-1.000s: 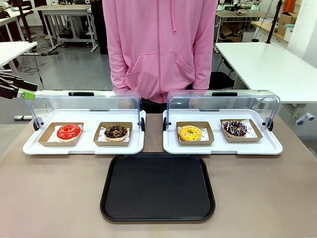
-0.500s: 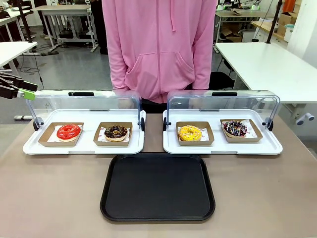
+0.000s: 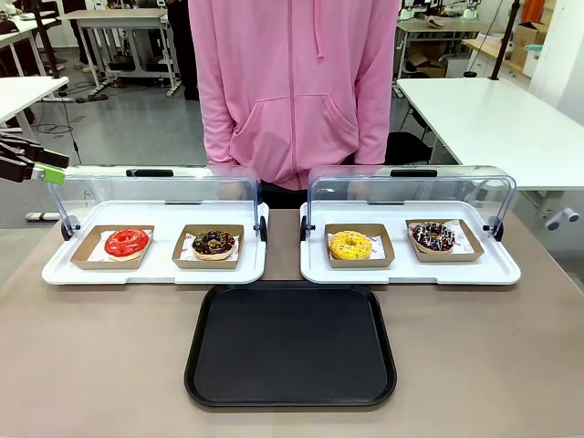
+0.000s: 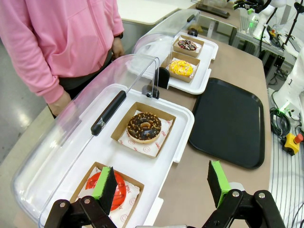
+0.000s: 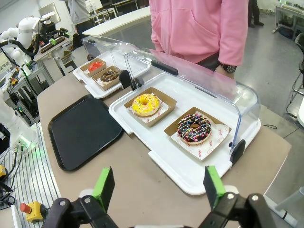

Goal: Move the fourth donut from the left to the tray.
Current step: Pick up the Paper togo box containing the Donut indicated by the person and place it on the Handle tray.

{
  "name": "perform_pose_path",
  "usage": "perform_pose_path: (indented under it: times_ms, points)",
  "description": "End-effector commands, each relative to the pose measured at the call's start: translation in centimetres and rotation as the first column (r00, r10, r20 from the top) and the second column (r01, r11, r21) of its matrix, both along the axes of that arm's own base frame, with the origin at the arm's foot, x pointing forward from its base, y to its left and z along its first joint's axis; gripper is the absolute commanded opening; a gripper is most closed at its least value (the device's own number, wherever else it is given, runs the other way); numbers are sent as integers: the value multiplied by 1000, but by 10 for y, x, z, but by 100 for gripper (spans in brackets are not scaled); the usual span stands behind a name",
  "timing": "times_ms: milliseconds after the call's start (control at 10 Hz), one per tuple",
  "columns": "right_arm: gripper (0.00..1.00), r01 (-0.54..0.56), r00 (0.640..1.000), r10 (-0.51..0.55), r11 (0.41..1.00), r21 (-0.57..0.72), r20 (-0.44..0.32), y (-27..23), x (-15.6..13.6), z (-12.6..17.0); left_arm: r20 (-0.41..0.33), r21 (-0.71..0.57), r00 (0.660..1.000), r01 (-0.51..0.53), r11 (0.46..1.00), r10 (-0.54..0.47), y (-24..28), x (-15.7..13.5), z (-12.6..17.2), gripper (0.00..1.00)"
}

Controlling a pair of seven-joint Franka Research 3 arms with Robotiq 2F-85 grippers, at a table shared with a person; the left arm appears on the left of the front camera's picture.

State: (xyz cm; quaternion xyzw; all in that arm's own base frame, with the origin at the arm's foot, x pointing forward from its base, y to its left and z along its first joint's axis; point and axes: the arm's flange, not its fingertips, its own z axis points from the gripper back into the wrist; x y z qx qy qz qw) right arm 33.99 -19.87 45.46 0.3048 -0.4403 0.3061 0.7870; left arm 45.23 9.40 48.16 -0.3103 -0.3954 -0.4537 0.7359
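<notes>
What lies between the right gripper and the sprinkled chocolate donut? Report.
In the right wrist view: bare table, the white tray's front rim, then the cardboard holder's near wall. Nothing else separates the right gripper from the fourth donut.

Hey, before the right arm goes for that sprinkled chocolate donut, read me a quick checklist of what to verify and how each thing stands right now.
1. right gripper ready: ok, jaws wide apart with nothing between them.
2. fourth donut in place: ok, sitting in its cardboard holder on the white tray.
3. clear lid out of the way: ok, swung back behind the donut, leaving the front and top open.
4. black tray has room: ok, its flat surface is bare.
5. person's hand away from the path: ok, behind the lid.
6. Donut loose in its holder or stuck to the paper: cannot tell.
</notes>
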Motion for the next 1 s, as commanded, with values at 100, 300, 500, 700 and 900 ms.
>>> perform_pose_path:
  times_ms: [100,300,500,700,900]
  points:
    - [100,0,999,0,1000,7,39,0,3,0,0,-7,1000,2,1000,-2,-1,0,1,100]
    - [100,0,999,0,1000,7,39,0,3,0,0,-7,1000,2,1000,-2,-1,0,1,100]
    - [100,0,999,0,1000,7,39,0,3,0,0,-7,1000,2,1000,-2,-1,0,1,100]
    - [100,0,999,0,1000,7,39,0,3,0,0,-7,1000,2,1000,-2,-1,0,1,100]
    - [100,0,999,0,1000,7,39,0,3,0,0,-7,1000,2,1000,-2,-1,0,1,100]
